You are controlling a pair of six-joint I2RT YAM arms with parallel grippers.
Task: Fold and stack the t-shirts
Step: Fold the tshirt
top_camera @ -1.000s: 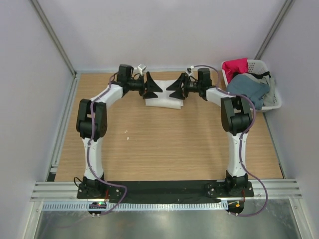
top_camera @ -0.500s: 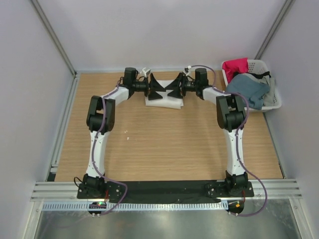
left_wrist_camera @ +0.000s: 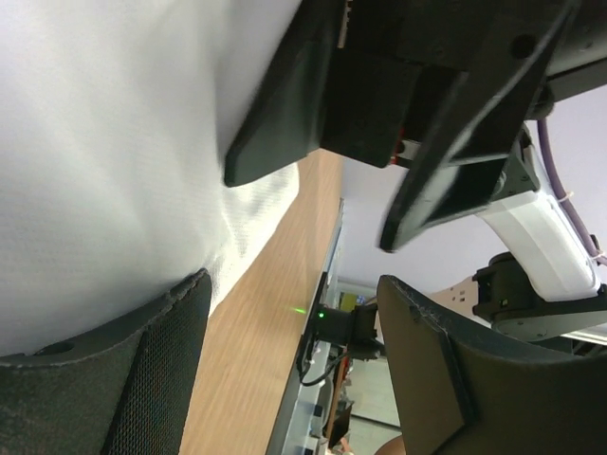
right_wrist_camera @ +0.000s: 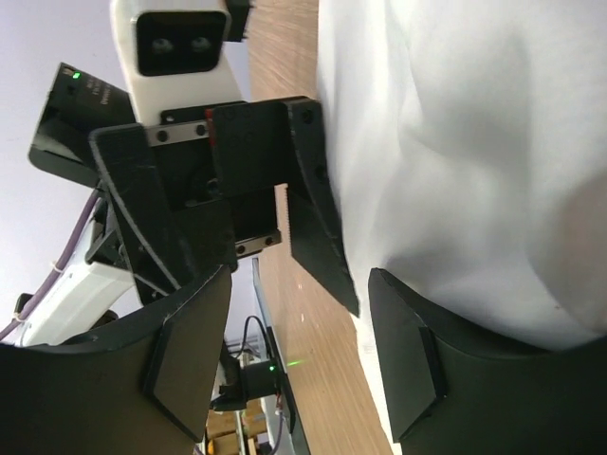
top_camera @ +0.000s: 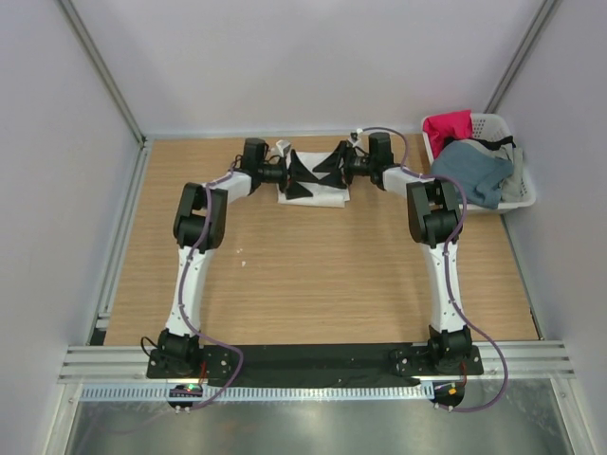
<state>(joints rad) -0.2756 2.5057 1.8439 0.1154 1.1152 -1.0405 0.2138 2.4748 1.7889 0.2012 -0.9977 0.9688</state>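
Far centre of table [top_camera: 313,275], white t-shirt [top_camera: 319,197] folded into compact rectangle, smooth

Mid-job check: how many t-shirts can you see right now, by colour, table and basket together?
white t-shirt, on the table: 1
slate blue t-shirt, in the basket: 1
red-pink t-shirt, in the basket: 1
grey t-shirt, in the basket: 1
black t-shirt, in the basket: 1
Total: 5 visible; the basket may hide more underneath.

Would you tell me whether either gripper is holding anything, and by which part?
Nothing is held. The left gripper and right gripper are both open over the folded white t-shirt, gripping no cloth.
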